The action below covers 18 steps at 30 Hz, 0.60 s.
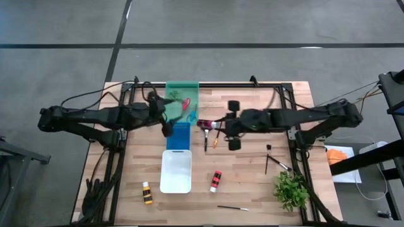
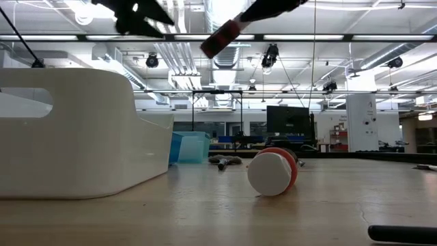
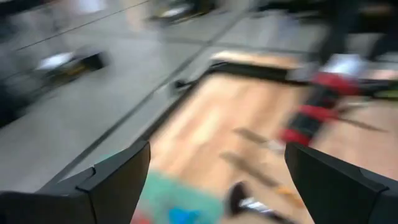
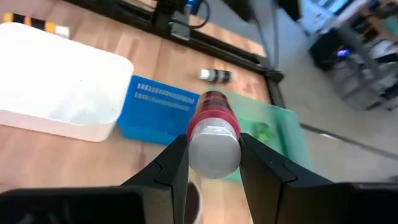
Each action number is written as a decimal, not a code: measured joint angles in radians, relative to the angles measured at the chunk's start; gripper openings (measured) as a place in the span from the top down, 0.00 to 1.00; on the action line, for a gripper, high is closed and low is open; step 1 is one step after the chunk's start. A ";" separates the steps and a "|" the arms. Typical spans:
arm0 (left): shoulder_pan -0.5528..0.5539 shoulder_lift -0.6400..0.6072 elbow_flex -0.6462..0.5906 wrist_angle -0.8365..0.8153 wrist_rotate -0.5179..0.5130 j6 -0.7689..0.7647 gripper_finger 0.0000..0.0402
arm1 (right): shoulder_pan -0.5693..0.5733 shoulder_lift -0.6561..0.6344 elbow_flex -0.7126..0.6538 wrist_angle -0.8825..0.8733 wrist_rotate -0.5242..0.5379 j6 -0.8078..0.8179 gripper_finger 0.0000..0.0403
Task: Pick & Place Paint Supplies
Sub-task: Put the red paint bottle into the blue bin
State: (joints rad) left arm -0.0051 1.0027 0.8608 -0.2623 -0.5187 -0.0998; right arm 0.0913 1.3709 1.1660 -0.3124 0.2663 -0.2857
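My right gripper point(image 1: 204, 125) hangs above the table's middle, shut on a small paint bottle point(image 4: 214, 134) with a red band and a white cap. The same bottle point(image 2: 220, 39) shows high in the low view. My left gripper point(image 1: 168, 126) hovers open over the green tray point(image 1: 178, 136), with nothing between its fingers point(image 3: 109, 180). Another red-banded bottle point(image 1: 216, 181) lies on its side on the table, and a yellow-banded one point(image 1: 147, 192) lies near the front left. Scissors point(image 1: 185, 104) lie in the green tray point(image 1: 182, 88). My right gripper pinches the bottle between its two fingers point(image 4: 176, 163), at the white cap end point(image 4: 214, 152). The fingers slant down from the table's right side and the bottle lies along them, its red-banded end pointing away from the wrist. The bottle is lifted clear of table and trays.
A white tray point(image 1: 176, 170) stands nearer the front, in line with the blue and green trays. Brushes lie at the table's middle point(image 1: 206, 140), right point(image 1: 271, 157) and front point(image 1: 232, 207). A leafy plant point(image 1: 290, 190) stands at the front right.
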 joint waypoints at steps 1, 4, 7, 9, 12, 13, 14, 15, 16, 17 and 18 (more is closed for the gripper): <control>0.000 -0.010 0.000 -0.049 -0.065 -0.038 0.05 | -0.014 0.026 0.029 -0.011 -0.028 -0.003 0.73; 0.000 -0.033 0.000 -0.171 -0.283 -0.183 0.05 | -0.046 0.112 0.118 -0.064 -0.098 -0.002 0.73; 0.000 -0.041 0.000 -0.283 -0.444 -0.324 0.05 | -0.071 0.201 0.215 -0.144 -0.120 0.001 0.73; 0.000 -0.038 -0.001 -0.327 -0.497 -0.364 0.05 | -0.090 0.259 0.283 -0.199 -0.144 0.006 0.73; 0.000 -0.037 -0.001 -0.332 -0.524 -0.370 0.05 | -0.120 0.345 0.373 -0.254 -0.246 0.006 0.73; 0.000 -0.037 -0.002 -0.332 -0.530 -0.370 0.05 | -0.128 0.370 0.399 -0.263 -0.263 0.005 0.73; 0.000 -0.037 -0.004 -0.338 -0.533 -0.370 0.05 | -0.135 0.398 0.425 -0.276 -0.269 0.000 0.73; 0.000 -0.037 -0.005 -0.345 -0.536 -0.370 0.05 | -0.142 0.422 0.454 -0.293 -0.273 -0.006 0.73; 0.000 -0.037 -0.007 -0.349 -0.536 -0.370 0.05 | -0.148 0.444 0.481 -0.312 -0.284 -0.011 0.73; 0.000 -0.037 -0.013 -0.348 -0.537 -0.368 0.05 | -0.155 0.467 0.509 -0.336 -0.304 -0.018 0.73; 0.000 -0.037 -0.020 -0.351 -0.537 -0.362 0.05 | -0.161 0.492 0.539 -0.358 -0.330 -0.025 0.73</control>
State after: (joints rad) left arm -0.0048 0.9657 0.8412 -0.6133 -1.0552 -0.4616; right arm -0.0699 1.8627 1.7050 -0.6706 -0.0633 -0.3110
